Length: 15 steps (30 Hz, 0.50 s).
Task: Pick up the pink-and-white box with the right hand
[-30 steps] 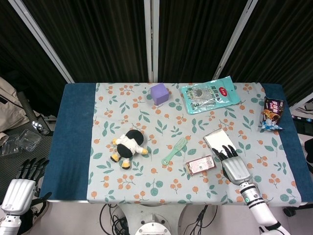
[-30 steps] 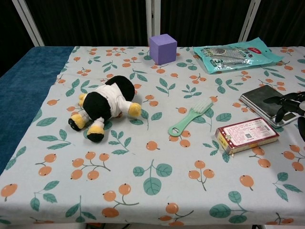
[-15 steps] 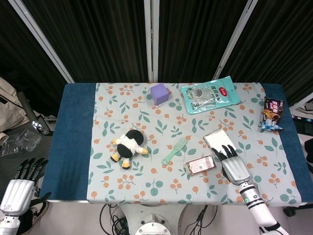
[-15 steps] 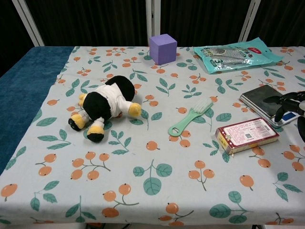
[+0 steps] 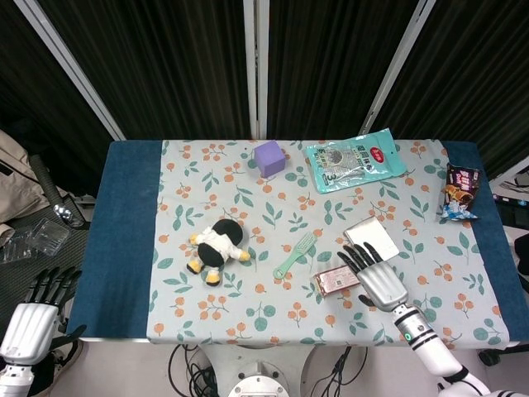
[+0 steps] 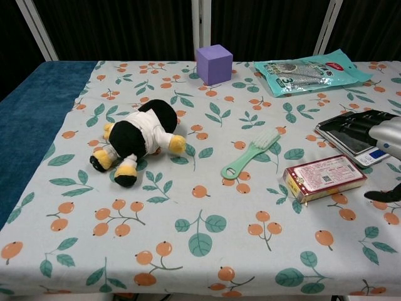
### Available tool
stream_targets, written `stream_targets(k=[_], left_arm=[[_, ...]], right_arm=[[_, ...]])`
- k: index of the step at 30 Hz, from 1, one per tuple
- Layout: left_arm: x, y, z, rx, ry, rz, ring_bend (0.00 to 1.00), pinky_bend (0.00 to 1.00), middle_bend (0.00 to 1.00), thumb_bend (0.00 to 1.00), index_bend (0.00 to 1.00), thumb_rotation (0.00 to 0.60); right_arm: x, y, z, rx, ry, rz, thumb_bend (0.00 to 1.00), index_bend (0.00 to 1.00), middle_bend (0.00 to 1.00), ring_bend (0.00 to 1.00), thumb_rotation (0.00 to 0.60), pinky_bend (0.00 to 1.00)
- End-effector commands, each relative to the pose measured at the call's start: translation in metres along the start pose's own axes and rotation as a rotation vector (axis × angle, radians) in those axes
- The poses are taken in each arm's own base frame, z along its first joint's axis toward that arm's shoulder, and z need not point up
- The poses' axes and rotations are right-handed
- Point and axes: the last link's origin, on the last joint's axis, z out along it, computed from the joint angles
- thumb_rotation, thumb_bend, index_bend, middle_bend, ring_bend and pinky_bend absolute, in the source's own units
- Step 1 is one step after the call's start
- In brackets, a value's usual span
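Hovering over the near right of the tabletop (image 5: 132, 215), my right hand (image 5: 376, 279) spreads its fingers (image 5: 355, 258) flat and grips nothing. The pink-and-white box (image 6: 324, 178) lies flat just under and left of those fingertips, long axis running left to right and slightly tilted, its right end a little farther from me. In the chest view the hand hangs above the box's right end; I cannot tell whether it touches. The box lid carries fine print and a small square code, too small to read. My left hand (image 5: 37, 310) hangs off the tabletop's near left edge, fingers apart, empty. Beyond the box sits a silver scale (image 5: 372, 237); farther back, a teal packet (image 5: 354, 160), lettering illegible.
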Motion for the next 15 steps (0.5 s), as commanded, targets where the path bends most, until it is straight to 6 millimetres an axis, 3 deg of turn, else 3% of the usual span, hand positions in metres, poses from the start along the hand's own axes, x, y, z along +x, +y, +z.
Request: stream_targets(k=[1, 7, 15], left_arm=[[0.000, -0.001, -0.001, 0.006, -0.001, 0.001, 0.00, 0.07, 0.06, 0.11, 0.10, 0.600], [-0.001, -0.004, -0.002, 0.014, -0.001, -0.005, 0.00, 0.07, 0.06, 0.11, 0.10, 0.600], [-0.003, -0.007, -0.005, 0.023, -0.003, -0.017, 0.00, 0.07, 0.06, 0.11, 0.10, 0.600]], right_arm=[[0.004, -0.010, 0.014, 0.029, -0.028, -0.029, 0.00, 0.00, 0.03, 0.00, 0.600, 0.00], [0.005, -0.025, 0.030, 0.044, -0.070, -0.042, 0.01, 0.00, 0.09, 0.01, 0.600, 0.00], [0.000, -0.036, 0.044, 0.057, -0.127, -0.030, 0.09, 0.02, 0.16, 0.09, 0.600, 0.15]])
